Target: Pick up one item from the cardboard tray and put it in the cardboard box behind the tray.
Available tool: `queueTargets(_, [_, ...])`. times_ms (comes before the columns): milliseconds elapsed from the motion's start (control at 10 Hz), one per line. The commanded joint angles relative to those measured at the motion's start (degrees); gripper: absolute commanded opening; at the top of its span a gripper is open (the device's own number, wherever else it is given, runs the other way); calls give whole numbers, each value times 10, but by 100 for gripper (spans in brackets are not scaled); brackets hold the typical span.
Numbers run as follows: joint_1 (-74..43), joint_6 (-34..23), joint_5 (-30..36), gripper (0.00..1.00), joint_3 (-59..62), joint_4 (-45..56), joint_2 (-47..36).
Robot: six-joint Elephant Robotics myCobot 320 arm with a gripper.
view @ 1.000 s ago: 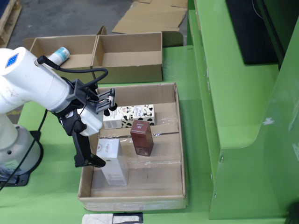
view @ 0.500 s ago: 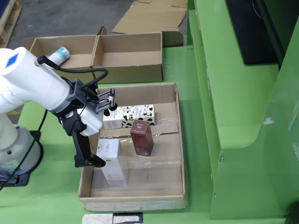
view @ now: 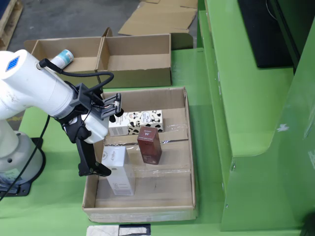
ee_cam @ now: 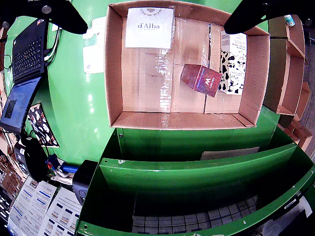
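The arm hangs over the cardboard tray (view: 189,147) w/ nothing picked yet, so the step in hand looks like choosing an item & coming down on it. In the wrist view the tray fills the upper half of the frame: a white d'Alba box (ee_cam: 149,27) stands upright at upper centre, a dark red box (ee_cam: 200,79) sits tilted right of centre on the tray floor, and a cow-print carton (ee_cam: 233,63) lies along the right wall, just beside the red one. To do it well I'd go for the red box: it stands apart from the walls in the fixed view (view: 149,144), so there's room either side, but the fingers should be turned to match its skewed edges and centred before descending (the taped, glossy floor may let it slide if nudged off-centre). The white box sits close to the tray wall in the fixed view, a tighter approach. The fingers (ee_cam: 63,14) show as two dark shapes at the upper left and upper right corners of the wrist view, wide apart, empty, touching nothing. In the fixed view the gripper (view: 96,169) hangs at centre left, above the tray's left side near the white box. The target cardboard box (view: 136,59) waits at upper centre of that view, on the green surface (view: 206,98) behind the tray; a tube-like item lies in the compartment left of it.
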State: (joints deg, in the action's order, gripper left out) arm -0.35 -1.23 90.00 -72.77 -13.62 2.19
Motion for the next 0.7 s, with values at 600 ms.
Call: queueTargets(600, [8, 1, -3, 100, 4, -21, -6])
